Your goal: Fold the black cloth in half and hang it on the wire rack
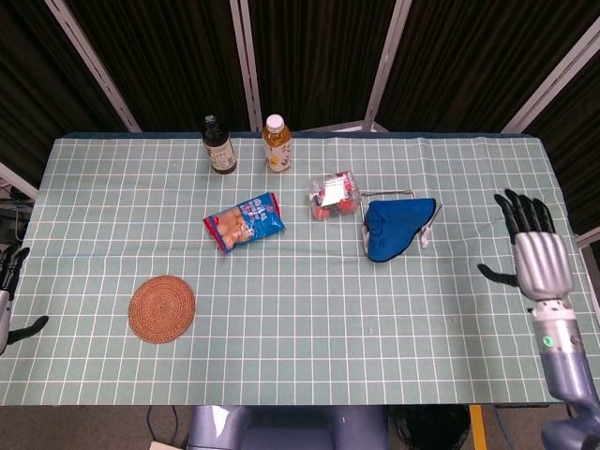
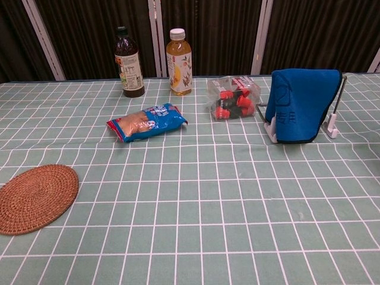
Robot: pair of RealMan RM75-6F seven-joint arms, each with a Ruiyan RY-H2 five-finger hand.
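We are logging the cloth (image 2: 303,104) hanging folded over the rack (image 2: 333,119). Right hand (image 1: 538,259) is hovering with fingers (image 1: 525,210) spread wide, holding nothing; left hand (image 1: 7,298) is hovering above the desk (image 1: 300,356) edge, fingers apart.

Blue cloth (image 2: 303,104); green white-gridded tablecloth (image 2: 196,202).

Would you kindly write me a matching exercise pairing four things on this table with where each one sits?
Things:
1. cloth
2. round mat
3. snack bag
4. dark bottle

Places:
A. far edge, beside the tea bottle
B. draped over the wire rack
C. near left part of the table
D. lying flat, between the bottles and the mat

Pairs: 1-B, 2-C, 3-D, 4-A
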